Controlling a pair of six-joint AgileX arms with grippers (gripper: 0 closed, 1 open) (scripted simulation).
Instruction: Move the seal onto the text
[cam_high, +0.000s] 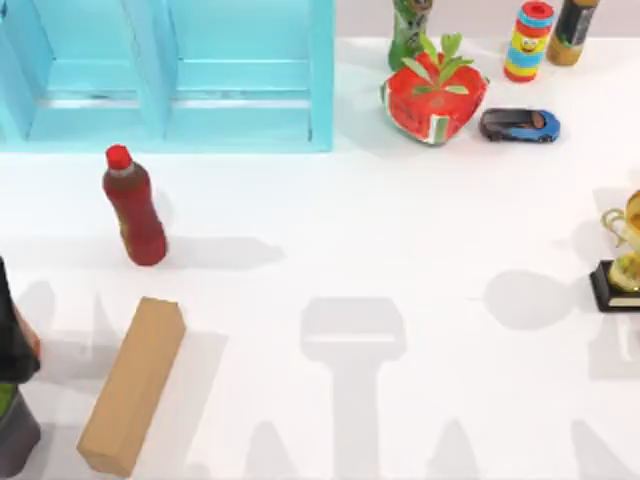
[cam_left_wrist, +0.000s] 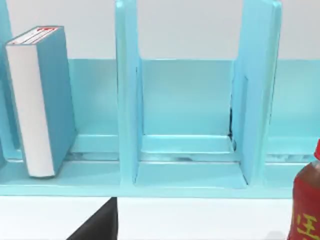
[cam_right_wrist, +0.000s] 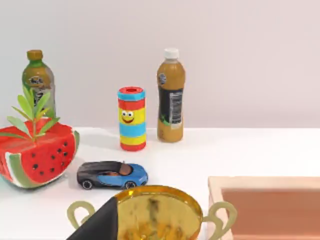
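Observation:
The text (cam_left_wrist: 45, 100), a thick teal-blue book with white page edges, stands upright in a compartment of the light-blue shelf unit (cam_left_wrist: 187, 125), as the left wrist view shows. The seal is out of view. A dark part of my left gripper (cam_left_wrist: 97, 225) juts in at that view's edge, on the white table in front of the shelf. A dark part of my right gripper (cam_right_wrist: 97, 222) shows in the right wrist view, close to a golden trophy (cam_right_wrist: 150, 215).
The shelf unit (cam_high: 165, 75) fills the back left. A red bottle (cam_high: 133, 207) and a long tan box (cam_high: 132, 385) stand front left. At the back right are a watermelon pot (cam_high: 432, 95), a blue toy car (cam_high: 520, 125), a striped can (cam_high: 530, 40) and bottles. The trophy (cam_high: 622, 262) is at the right edge.

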